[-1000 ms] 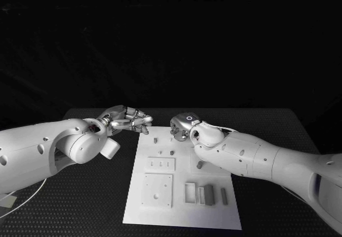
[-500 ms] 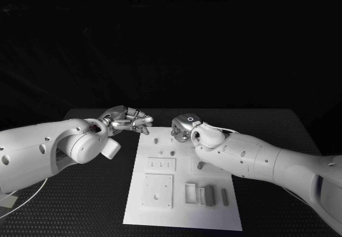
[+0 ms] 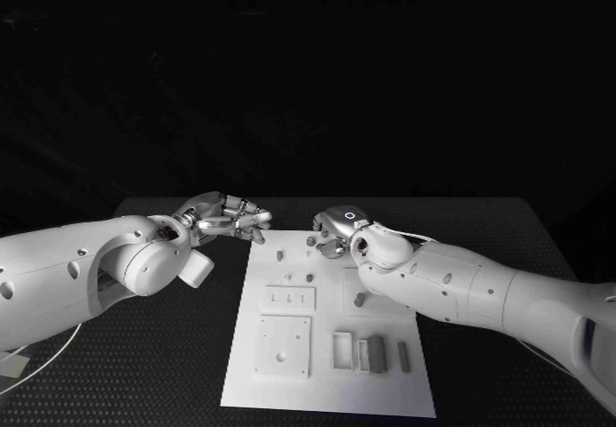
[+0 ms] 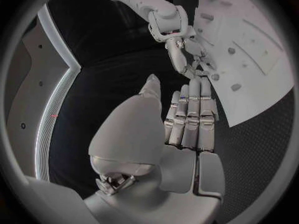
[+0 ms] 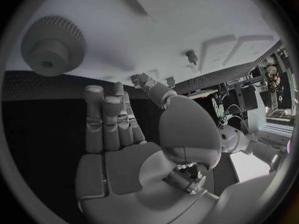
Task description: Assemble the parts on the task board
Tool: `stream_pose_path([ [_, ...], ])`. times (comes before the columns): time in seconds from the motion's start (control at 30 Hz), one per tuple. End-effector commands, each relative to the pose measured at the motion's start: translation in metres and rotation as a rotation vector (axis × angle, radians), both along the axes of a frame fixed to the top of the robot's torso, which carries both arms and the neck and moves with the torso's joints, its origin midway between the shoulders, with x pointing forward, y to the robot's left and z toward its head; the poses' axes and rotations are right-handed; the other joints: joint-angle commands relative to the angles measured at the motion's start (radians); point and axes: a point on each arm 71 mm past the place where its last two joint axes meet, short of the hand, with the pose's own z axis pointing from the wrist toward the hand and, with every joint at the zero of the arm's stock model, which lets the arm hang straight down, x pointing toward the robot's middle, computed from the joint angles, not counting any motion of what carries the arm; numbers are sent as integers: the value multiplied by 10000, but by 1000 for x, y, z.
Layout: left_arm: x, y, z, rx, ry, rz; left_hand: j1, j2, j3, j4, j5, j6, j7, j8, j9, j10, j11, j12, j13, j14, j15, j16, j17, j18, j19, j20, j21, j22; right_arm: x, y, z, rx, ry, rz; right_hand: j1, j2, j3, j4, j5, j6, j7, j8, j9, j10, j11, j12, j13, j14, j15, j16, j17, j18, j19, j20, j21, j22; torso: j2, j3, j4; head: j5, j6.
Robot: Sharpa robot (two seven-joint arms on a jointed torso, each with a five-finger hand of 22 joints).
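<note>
I am watching both hands working at the far end of the task board, the white plate lying in the lower middle of the head view on the black worktop. My left hand is hovering at the board's upper left corner; in its wrist view its fingers are lying straight and pressed side by side with nothing between them. My right hand is sitting over the board's upper edge, and its fingers are likewise lying together with nothing in them.

The part I am eyeing is the gear, showing at the upper left of the right wrist view, lying flat on the white board just beyond my fingertips. I am judging it to be small, light and rigid, with a toothed rim that should give good bite; its raised hub looks like a second spot to pinch. Being so light, it could skate on the smooth plate, so I am planning to close on the rim from two opposite sides rather than nudge it.

Small pegs are standing further down the board, and narrow blocks are lying at the lower right; they look stiff and easy to tip.
</note>
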Motion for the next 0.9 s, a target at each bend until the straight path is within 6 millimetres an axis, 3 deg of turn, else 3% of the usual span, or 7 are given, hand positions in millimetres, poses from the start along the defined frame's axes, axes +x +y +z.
stream_pose_path([
  [0.03, 0, 1, 1, -51, -59, -34, -63, -40, 65, 3, -7, 43, -6, -64, -14, 45, -7, -37, 16, 68, -4, -61, 10, 25, 62, 11, -51, 17, -3, -4, 7, 357, -198, 27, 13, -111, 20, 42, 40, -190, 125, -30, -11, -51, -13, -42, -6, -3, 51, -62, -15, 1070, 35, -32, -36, 129, -4, 16, -31, 13, 62],
  [0.4, 0, 6, 1, -86, -72, -40, -59, -63, 59, 2, -7, 46, -6, -67, -16, 50, -7, -46, 18, 70, -3, -72, 18, 24, 60, 12, -55, 18, -8, -41, 33, 1256, 571, -23, 108, -322, -94, 205, 36, -83, -77, 81, -11, 867, -309, 589, 571, 119, -234, 274, 58, 1070, 182, -87, 147, 230, -28, 90, -129, 77, 249],
  [0.53, 2, 10, 1, -71, -106, 67, -58, -63, 60, 2, -6, 47, -6, -68, -17, 52, -7, -49, 19, 70, -3, -75, 21, 25, 61, 12, -56, 19, -7, -61, 38, 1156, 602, -182, 167, -408, -269, 176, 39, -79, -300, 100, -1, 1523, -572, 1492, 1656, 12, -489, 427, 133, 1070, 105, -97, 215, 220, -31, 94, -137, 88, 307],
  [0.67, 3, 12, 1, -45, -105, 125, -55, -64, 61, 2, -6, 48, -6, -69, -18, 54, -7, -51, 19, 72, -3, -78, 24, 25, 61, 11, -57, 20, -7, -72, 38, 848, 886, -276, 236, -406, -566, 143, 46, -21, -585, 130, 59, 1042, -836, 5324, 6161, 44, -737, 820, 371, 1070, 112, -100, 316, 202, -11, 91, -135, 85, 344],
  [0.7, 3, 12, 1, -40, -107, 138, -55, -65, 61, 2, -6, 48, -6, -69, -18, 54, -7, -51, 19, 72, -3, -78, 24, 25, 61, 11, -57, 20, -8, -72, 37, 788, 963, -281, 217, -499, -572, 90, -7, -45, -807, 93, 53, -87, -935, 6939, 7967, -59, -429, 1151, 627, 1070, 18, -108, 266, 181, -8, 97, -141, 85, 347],
  [0.73, 4, 12, 1, -37, -110, 154, -55, -71, 59, 2, -7, 44, -5, -72, -19, 53, -7, -54, 19, 71, -3, -81, 26, 25, 60, 12, -58, 20, -8, -73, 36, 654, 1081, -278, 164, -440, -575, 148, 27, -10, -491, 109, 62, -62, -865, 7245, 8225, -61, -666, 1207, 666, 1070, 59, -117, 308, 202, -5, 90, -129, 77, 353],
  [0.9, 4, 12, 1, -36, -117, 144, -52, -85, 55, 2, -6, 32, 0, -83, -25, 50, -4, -66, 19, 65, 1, -95, 31, 22, 54, 15, -65, 20, -8, -75, 32, 191, 1528, -261, 66, -339, -509, 203, 41, -13, -485, 84, 87, -425, -769, 9457, 10022, -10, -656, 1867, 1136, 1070, 138, -211, 516, 228, 6, 99, -109, 50, 363],
])
